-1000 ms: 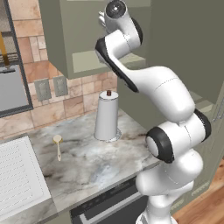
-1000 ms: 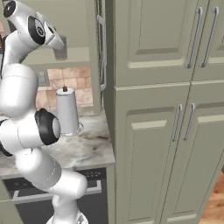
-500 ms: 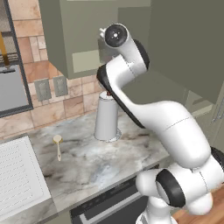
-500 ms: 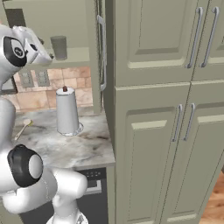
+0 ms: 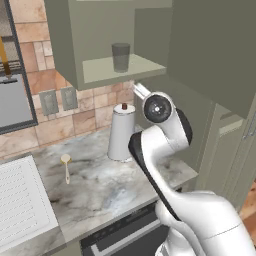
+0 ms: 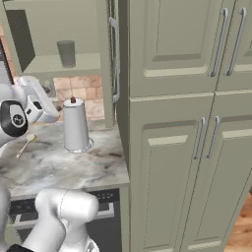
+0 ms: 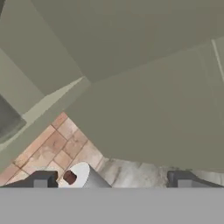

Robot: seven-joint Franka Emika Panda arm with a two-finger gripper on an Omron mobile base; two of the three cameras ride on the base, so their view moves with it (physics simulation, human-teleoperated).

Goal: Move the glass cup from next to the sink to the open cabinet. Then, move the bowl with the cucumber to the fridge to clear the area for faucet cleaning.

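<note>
The glass cup [image 5: 120, 56] [image 6: 66, 53] stands upright on the shelf of the open cabinet [image 5: 105, 70] [image 6: 59, 64], nothing touching it. My gripper [image 7: 111, 179] is open, its two dark fingertips [image 7: 41, 179] wide apart with nothing between them. It hangs below the shelf, in front of the cabinet's underside and over the white paper towel roll [image 7: 83, 177]. In the right base view the hand [image 6: 38, 98] sits left of that roll. The bowl with the cucumber and the fridge are out of view.
The paper towel roll [image 5: 121, 135] [image 6: 75, 125] stands on the marble counter [image 5: 115, 185] by the tiled wall. A wooden spoon [image 5: 66, 164] lies left of it, beside a white ribbed board [image 5: 20, 200]. The open cabinet door [image 5: 215, 45] juts out at right. Tall cupboards [image 6: 187, 147] fill the right.
The arm has folded down and drawn back from the cabinet, so the hand now hangs below the shelf. The cup, earlier covered by the arm, now shows alone. The gripper stays open.
</note>
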